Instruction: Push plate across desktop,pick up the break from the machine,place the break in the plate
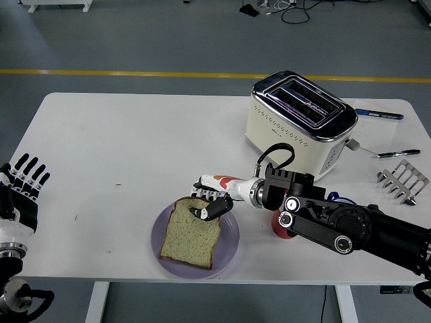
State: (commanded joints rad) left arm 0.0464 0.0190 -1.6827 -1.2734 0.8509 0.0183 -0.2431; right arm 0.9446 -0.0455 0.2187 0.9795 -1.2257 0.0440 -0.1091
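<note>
- Right hand [210, 205]: reaches in from the right over the table [135, 148]; fingers curled on the upper right corner of the bread [190, 231], thumb on its top face.
- Bread: one slice, lying almost flat on the plate [229, 245], its top edge tipped up slightly under the fingers; lower corner reaches close to the plate's front rim.
- Plate: pale purple, round, near the table's front edge, left of centre of the right arm.
- Toaster [302, 121]: cream with chrome top, at the back of the table, right of centre, well apart from the plate; both slots appear empty.
- Red cup [277, 224]: just right of the plate, largely hidden behind the right forearm.
- Left hand [20, 192]: at the left edge, over the table's left part, fingers straight and spread, holding nothing.
- Pens: a blue one [379, 114] and a black one [397, 153] lie right of the toaster.
- Metal rack [404, 180]: near the right edge of the table.
</note>
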